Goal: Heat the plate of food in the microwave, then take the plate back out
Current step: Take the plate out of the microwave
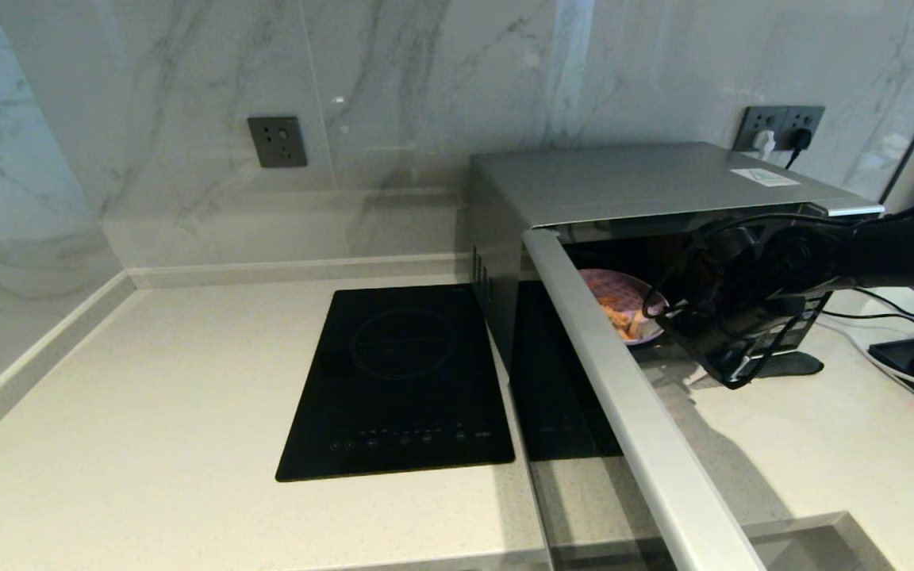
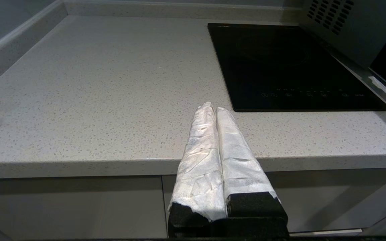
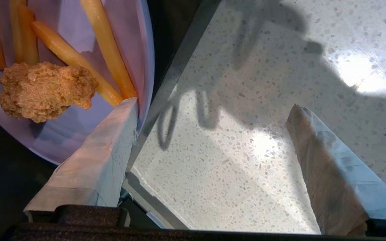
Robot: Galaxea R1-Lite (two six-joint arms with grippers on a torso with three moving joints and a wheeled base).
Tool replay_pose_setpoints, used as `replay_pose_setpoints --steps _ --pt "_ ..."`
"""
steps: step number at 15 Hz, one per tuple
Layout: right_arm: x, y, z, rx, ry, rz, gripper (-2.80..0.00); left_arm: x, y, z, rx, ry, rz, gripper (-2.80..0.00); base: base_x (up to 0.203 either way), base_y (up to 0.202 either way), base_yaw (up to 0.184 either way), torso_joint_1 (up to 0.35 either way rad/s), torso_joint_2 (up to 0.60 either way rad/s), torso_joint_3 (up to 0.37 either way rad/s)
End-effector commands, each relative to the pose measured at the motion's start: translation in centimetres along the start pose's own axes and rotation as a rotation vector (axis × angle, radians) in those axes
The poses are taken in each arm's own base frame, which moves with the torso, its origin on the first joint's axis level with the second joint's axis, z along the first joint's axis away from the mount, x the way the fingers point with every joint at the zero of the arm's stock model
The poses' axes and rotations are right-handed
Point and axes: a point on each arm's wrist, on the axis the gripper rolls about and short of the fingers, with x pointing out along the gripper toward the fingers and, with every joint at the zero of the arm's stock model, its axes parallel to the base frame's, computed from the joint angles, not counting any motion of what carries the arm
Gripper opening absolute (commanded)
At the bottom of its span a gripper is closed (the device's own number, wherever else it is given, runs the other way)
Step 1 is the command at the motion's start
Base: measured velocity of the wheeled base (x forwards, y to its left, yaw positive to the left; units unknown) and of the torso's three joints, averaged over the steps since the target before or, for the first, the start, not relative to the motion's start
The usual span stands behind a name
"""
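The silver microwave (image 1: 647,178) stands at the back right with its door (image 1: 624,396) swung wide open toward me. Inside its dark cavity sits the lilac plate (image 1: 620,289) holding orange fries (image 3: 107,50) and a golden fried chicken piece (image 3: 44,90). My right gripper (image 3: 213,107) is open at the cavity's mouth. One of its fingers (image 3: 102,150) lies over the plate's (image 3: 62,134) near rim; the other finger (image 3: 317,150) is out over the speckled counter, holding nothing. My left gripper (image 2: 213,107) is shut and empty above the counter's front edge, left of the cooktop.
A flat black induction cooktop (image 1: 401,381) lies left of the microwave. Wall sockets (image 1: 277,141) sit on the marble backsplash, and another pair (image 1: 778,127) has plugs in it. Cables (image 1: 901,373) trail over the counter at far right. The open door juts forward past the counter's front.
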Motion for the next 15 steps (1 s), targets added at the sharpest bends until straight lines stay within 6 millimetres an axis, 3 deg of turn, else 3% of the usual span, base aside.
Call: replay_pose_setpoints --steps 1,6,10,15 --pt "-0.8 0.0 0.1 0.007 -0.006 0.009 0.0 0.0 0.0 0.0 -0.001 0.001 0.001 -2.8 0.0 0.0 0.0 0.0 0.0 0.0" --pt "-1.9 0.8 0.5 0.01 -0.038 0.05 0.0 0.0 0.0 0.0 -0.001 0.001 0.001 -2.8 0.0 0.0 0.0 0.0 0.0 0.0" --pt "-1.6 2.0 0.9 0.058 -0.077 0.067 0.0 0.0 0.0 0.0 -0.001 0.001 0.001 -2.8 0.0 0.0 0.0 0.0 0.0 0.0" --pt "-1.2 2.7 0.0 0.134 -0.067 -0.05 0.0 0.0 0.0 0.0 -0.001 0.001 0.001 -2.8 0.0 0.0 0.0 0.0 0.0 0.0"
